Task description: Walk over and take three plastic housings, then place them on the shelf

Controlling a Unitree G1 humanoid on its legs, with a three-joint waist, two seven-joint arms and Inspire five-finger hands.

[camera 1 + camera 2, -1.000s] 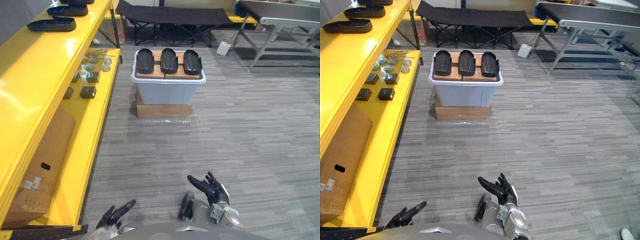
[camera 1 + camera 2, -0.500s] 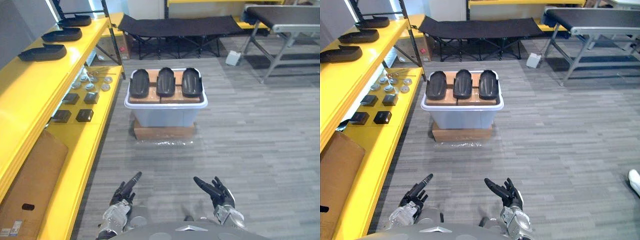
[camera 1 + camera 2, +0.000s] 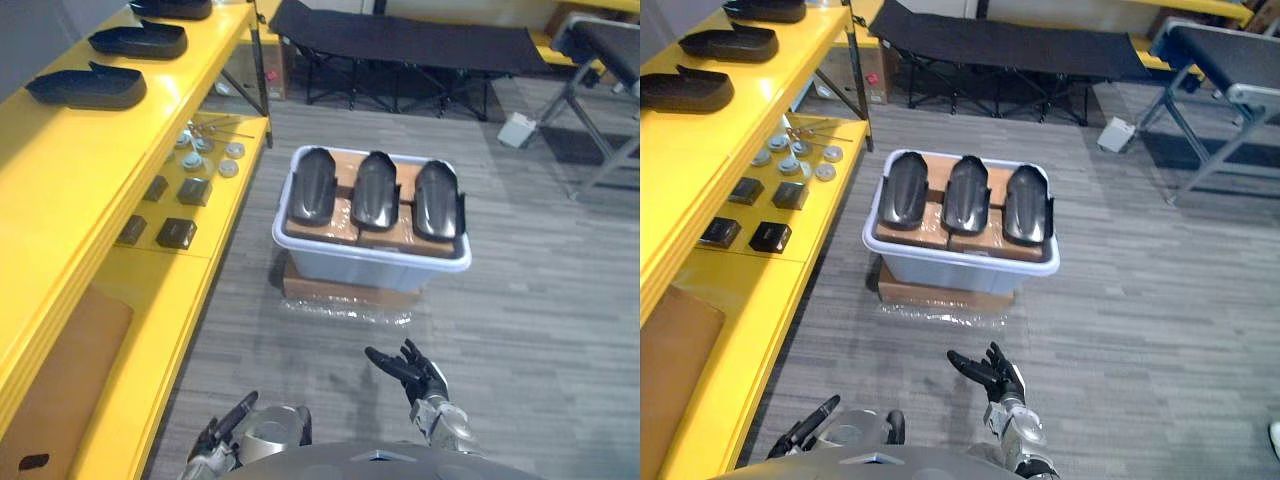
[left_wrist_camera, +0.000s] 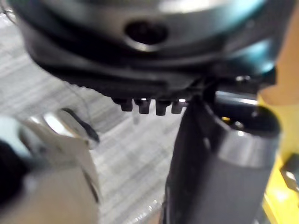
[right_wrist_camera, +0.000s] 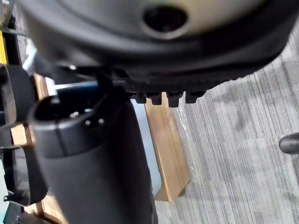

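Observation:
Three black plastic housings (image 3: 312, 185) (image 3: 375, 190) (image 3: 436, 198) lie side by side on cardboard atop a pale grey bin (image 3: 360, 270). The bin stands on a flat brown box (image 3: 340, 295) on the carpet ahead of me. My right hand (image 3: 410, 368) hovers low before the bin, fingers spread and holding nothing. At the bottom edge my left hand (image 3: 228, 430) shows with straight fingers, also holding nothing. The yellow shelf (image 3: 60, 170) runs along my left, and several more black housings (image 3: 90, 88) rest on its top level.
The lower shelf level holds small black boxes (image 3: 175, 232), metal discs (image 3: 205, 155) and a large cardboard box (image 3: 70, 370). A black folding cot (image 3: 420, 40) stands behind the bin. A metal-legged table (image 3: 600, 40) and a white container (image 3: 516, 128) stand at the back right.
The camera has moved closer, so the bin looks larger and nearer. My left hand stays near the bottom edge. My right hand stays open in front.

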